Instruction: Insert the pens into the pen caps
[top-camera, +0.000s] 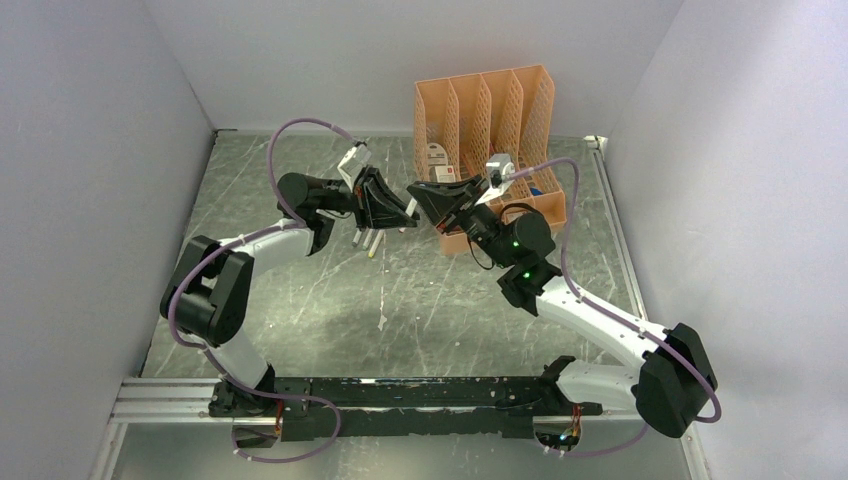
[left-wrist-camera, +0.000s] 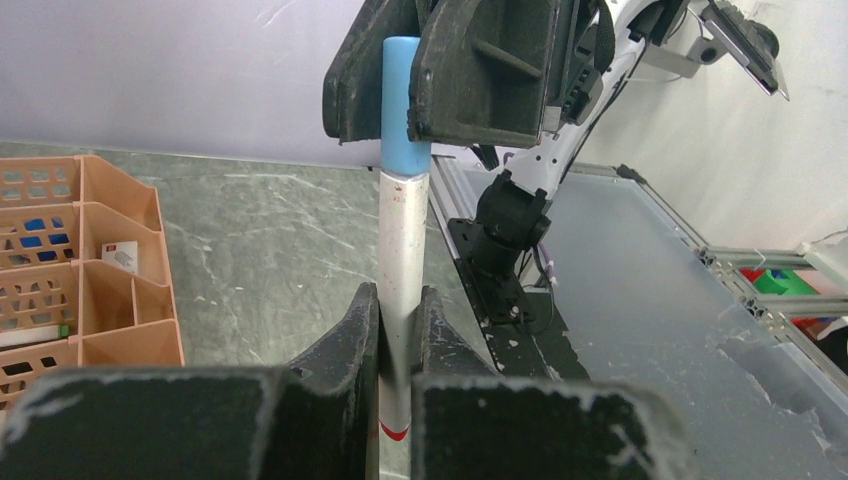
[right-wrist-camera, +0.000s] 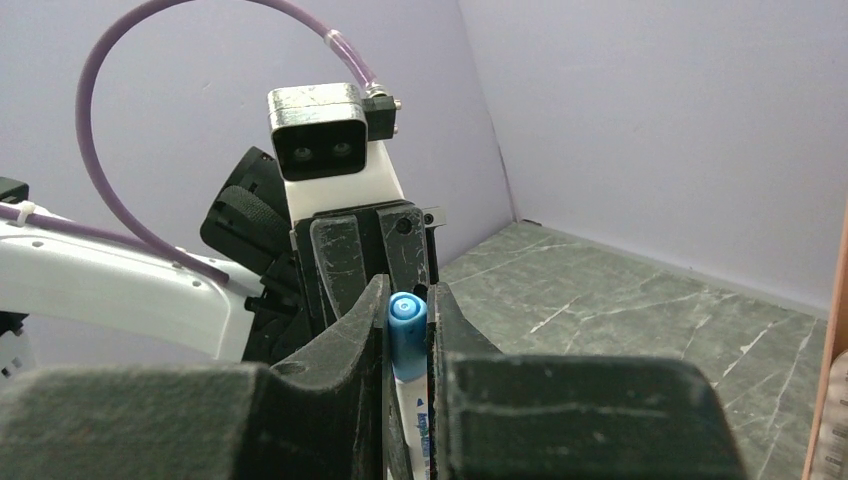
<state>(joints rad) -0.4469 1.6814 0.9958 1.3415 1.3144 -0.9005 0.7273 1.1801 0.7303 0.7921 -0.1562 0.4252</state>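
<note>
One white-barrelled pen (left-wrist-camera: 403, 240) is held between both grippers in mid-air. My left gripper (left-wrist-camera: 400, 300) is shut on its barrel; a red mark shows on the barrel low between the jaws. A blue pen cap (left-wrist-camera: 404, 110) sits on the pen's far end, and my right gripper (right-wrist-camera: 408, 300) is shut on that cap (right-wrist-camera: 407, 335), with printed white barrel (right-wrist-camera: 417, 420) below it. In the top view the two grippers (top-camera: 405, 212) (top-camera: 422, 205) meet tip to tip above the table's middle back. Two or three more white pens (top-camera: 365, 240) lie on the table under the left gripper.
A peach lattice organiser (top-camera: 490, 110) stands at the back right, close behind the right gripper; it also shows in the left wrist view (left-wrist-camera: 80, 270), with small blue and white items in its compartments. Grey walls enclose the marbled table (top-camera: 300, 300).
</note>
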